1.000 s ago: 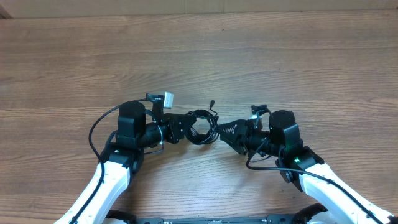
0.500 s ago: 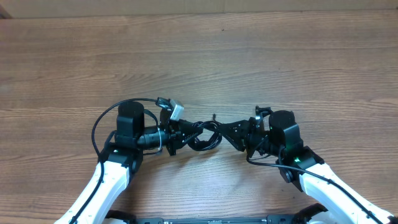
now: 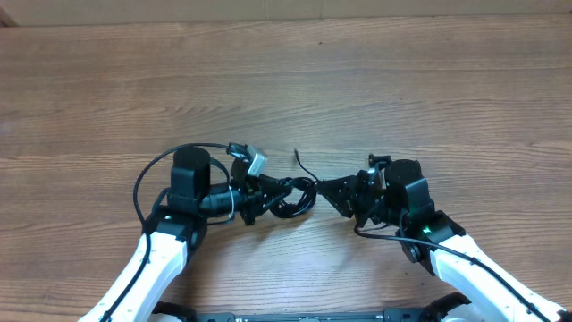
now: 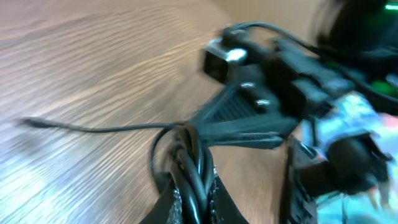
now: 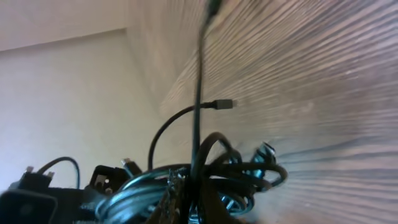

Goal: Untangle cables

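The cables [image 3: 290, 197] are thin black cords bunched into one small coil, held well above the table between both arms. My left gripper [image 3: 267, 196] is shut on the coil's left side; in the left wrist view several strands [image 4: 191, 177] are pinched between its fingers [image 4: 166, 202]. My right gripper [image 3: 315, 190] is shut on the right side, and in the right wrist view one strand [image 5: 198, 124] runs up from between its jaws. A loose end [image 3: 298, 161] with a small plug tip [image 5: 226, 104] sticks out away from me.
Thicker black cords [image 3: 147, 174] loop beside the left arm and another [image 3: 380, 234] hangs under the right wrist. The wooden table [image 3: 286, 80] stretches back to a far edge at the top.
My right gripper has shut on the coil's right side. The left wrist has rolled with the bunch in it, and a loose cable end has swung out toward the far side.
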